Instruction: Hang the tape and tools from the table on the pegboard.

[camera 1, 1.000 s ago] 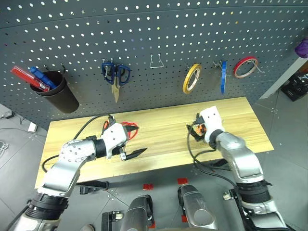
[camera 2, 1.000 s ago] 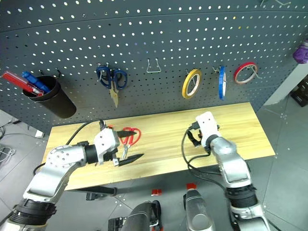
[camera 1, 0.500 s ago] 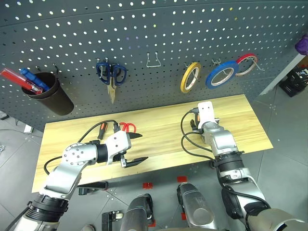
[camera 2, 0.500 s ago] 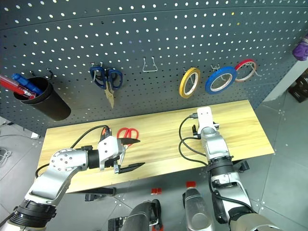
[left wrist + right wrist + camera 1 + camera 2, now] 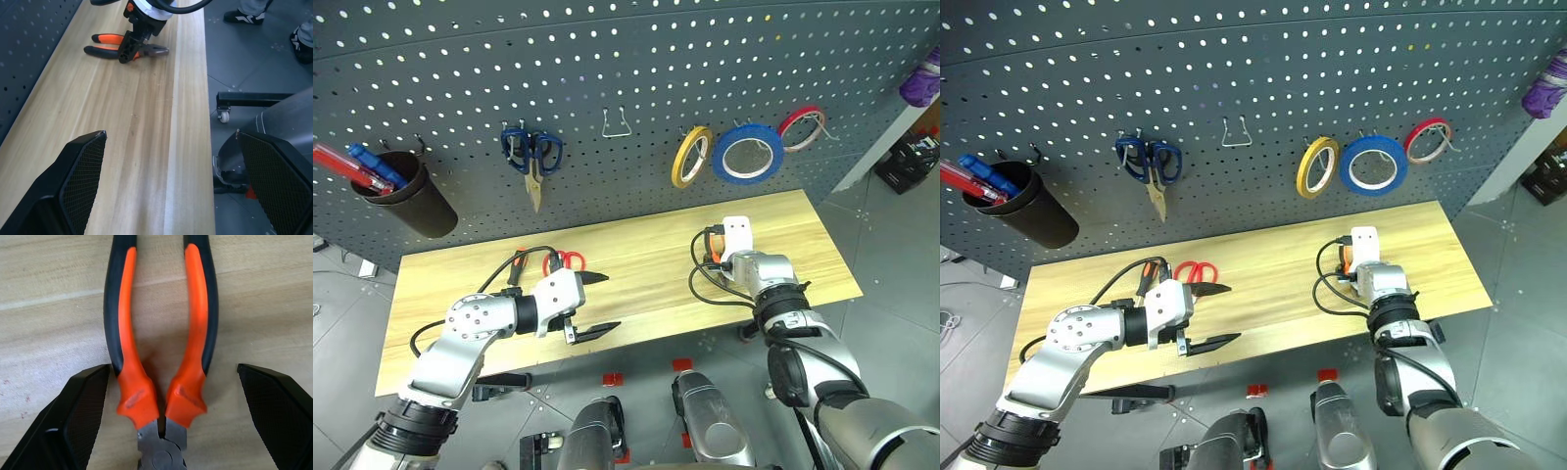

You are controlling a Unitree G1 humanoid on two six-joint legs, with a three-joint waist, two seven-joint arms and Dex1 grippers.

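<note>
I see my right gripper (image 5: 171,377) low over the table (image 5: 636,264), on its right half, with the two black fingers (image 5: 80,421) spread wide. The pliers (image 5: 161,347) lie flat on the wood between these fingers, the orange-and-black handles pointing away from the wrist and the metal head closest to it. The fingers stand on each side of the pliers and do not touch them.

My left gripper (image 5: 595,304) is over the left part of the table, near the front edge, also with the jaws wide apart and holding nothing. Just behind it the red-handled scissors (image 5: 563,259) lie on the table, and beside them a slim orange-and-black handle, I think the screwdriver (image 5: 516,266).

The blue tape (image 5: 745,155) hangs on the pegboard (image 5: 636,69), between the yellow tape ring (image 5: 690,157) and the red-and-white tape ring (image 5: 802,128). The dark blue-handled scissors (image 5: 531,157) hang more to the left.
</note>
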